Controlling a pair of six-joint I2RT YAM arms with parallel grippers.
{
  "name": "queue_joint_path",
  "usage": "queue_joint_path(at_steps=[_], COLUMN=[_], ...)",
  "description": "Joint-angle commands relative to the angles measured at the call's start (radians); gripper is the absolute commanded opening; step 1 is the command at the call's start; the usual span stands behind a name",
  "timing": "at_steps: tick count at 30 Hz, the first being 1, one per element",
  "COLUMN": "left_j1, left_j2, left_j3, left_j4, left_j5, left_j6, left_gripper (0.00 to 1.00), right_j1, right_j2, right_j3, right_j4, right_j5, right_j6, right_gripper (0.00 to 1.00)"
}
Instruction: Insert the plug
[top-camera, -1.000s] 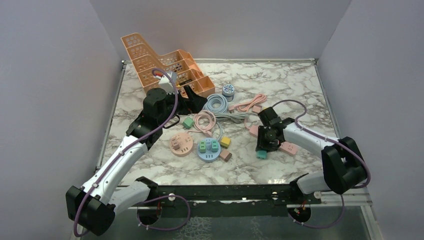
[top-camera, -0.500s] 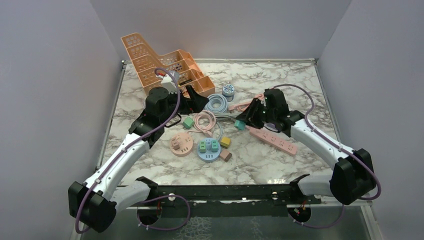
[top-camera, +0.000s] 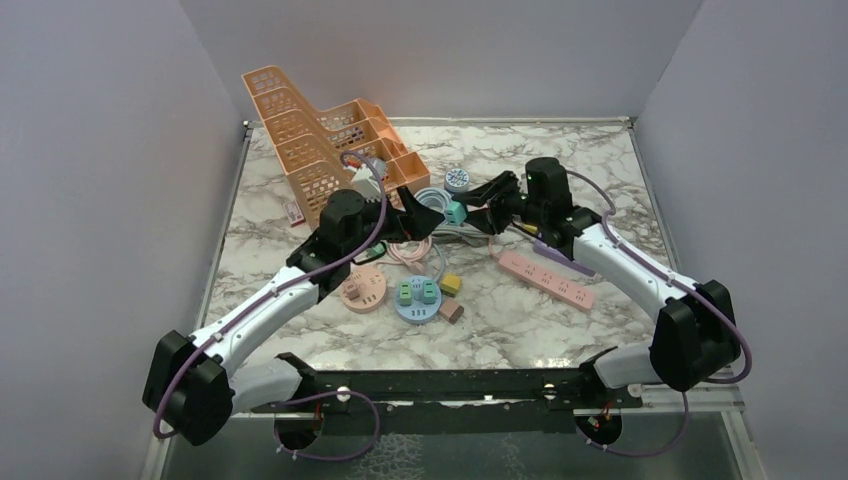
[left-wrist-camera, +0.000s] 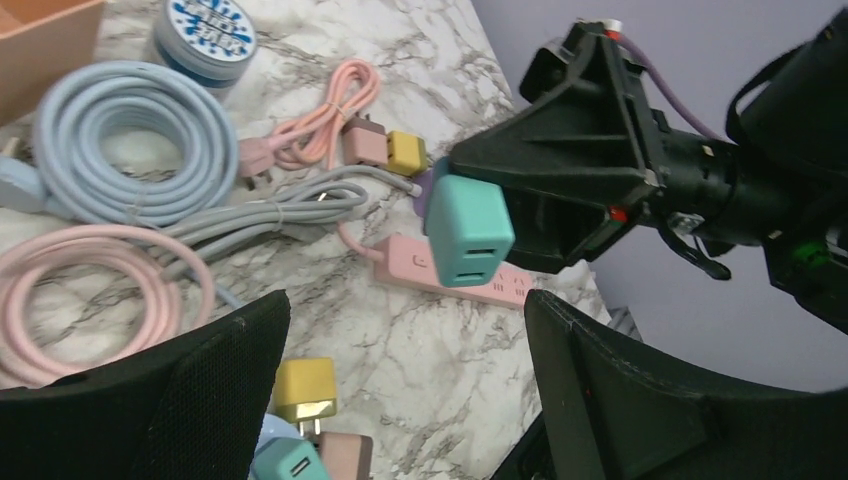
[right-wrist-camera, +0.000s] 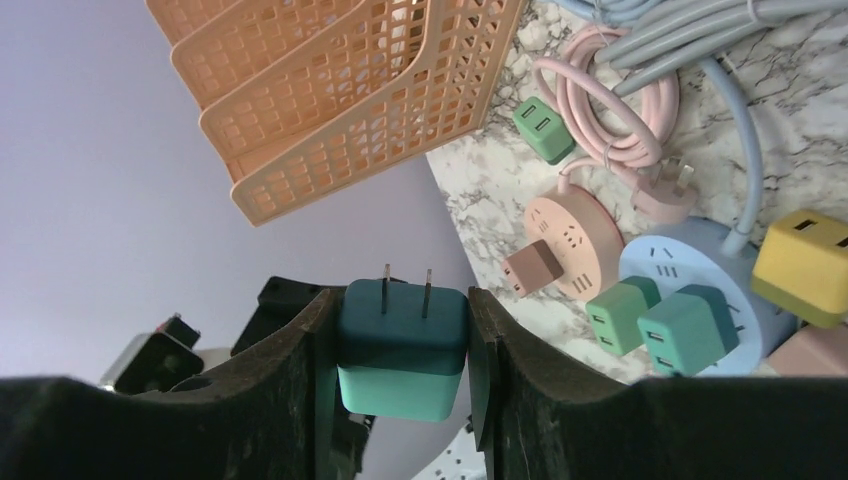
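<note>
Nearest the front edge of the worktop (top-camera: 520, 335) sat a round blue power hub (top-camera: 417, 300) with two green adapters (top-camera: 417, 291) plugged into it. A round pink socket (top-camera: 362, 288) lay just to its left, and a pink power strip (top-camera: 546, 279) slanted toward the right edge. Above the middle, the right gripper (right-wrist-camera: 402, 300) was clamped on the teal plug (right-wrist-camera: 402, 365), holding it clear of the surface. Its own camera showed the two prongs on the side facing the wrist (from overhead the plug was only a teal speck). The left wrist camera caught the opposite face, with two slots in it. That face hung just beyond the left gripper (left-wrist-camera: 400, 310), whose fingers stood spread wide with nothing between them. Farther back lay coiled cables (left-wrist-camera: 110, 140) and a small round tin (top-camera: 457, 180). The orange basket (top-camera: 310, 140) stood at the far left corner.
</note>
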Motion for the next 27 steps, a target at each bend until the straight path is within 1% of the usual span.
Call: queue_joint_path(at_steps=[1, 5, 8, 10, 14, 16, 19, 20, 22, 25, 27], left_j1=[-0.08, -0.148, -0.179, -0.186, -0.189, -0.189, -0.191, -0.191, -0.191, -0.193, -0.194], left_j2=[0.04, 0.083, 0.095, 0.101, 0.118, 0.132, 0.158, 0.167, 0.183, 0.198, 0.201], left_j3=[0.018, 0.041, 0.035, 0.027, 0.036, 0.049, 0.067, 0.073, 0.082, 0.097, 0.105], left_j4=[0.115, 0.128, 0.139, 0.154, 0.167, 0.171, 0.171, 0.171, 0.173, 0.172, 0.173], left_j5=[-0.063, -0.174, -0.274, -0.308, -0.321, -0.315, -0.299, -0.291, -0.274, -0.251, -0.249], left_j6=[0.008, 0.044, 0.03, 0.016, -0.004, -0.007, -0.011, -0.014, -0.023, -0.038, -0.043], left_gripper=[0.89, 0.85, 0.8, 0.77, 0.7, 0.7, 0.67, 0.64, 0.54, 0.45, 0.35], right_j1=[0.004, 0.005, 0.005, 0.004, 0.004, 0.004, 0.005, 0.005, 0.005, 0.005, 0.004], right_j2=[0.027, 0.032, 0.033, 0.034, 0.035, 0.037, 0.045, 0.048, 0.05, 0.052, 0.056], right_j3=[0.034, 0.047, 0.051, 0.054, 0.051, 0.05, 0.056, 0.06, 0.062, 0.063, 0.063], right_j4=[0.038, 0.015, -0.009, -0.012, -0.021, -0.026, -0.038, -0.043, -0.042, -0.041, -0.045], right_j5=[-0.062, -0.063, -0.067, -0.07, -0.067, -0.071, -0.076, -0.078, -0.078, -0.079, -0.08], right_j6=[0.145, 0.175, 0.19, 0.192, 0.19, 0.187, 0.18, 0.177, 0.174, 0.168, 0.162], right_gripper=[0.29, 0.29, 0.29, 0.29, 0.29, 0.29, 0.34, 0.36, 0.37, 0.38, 0.38])
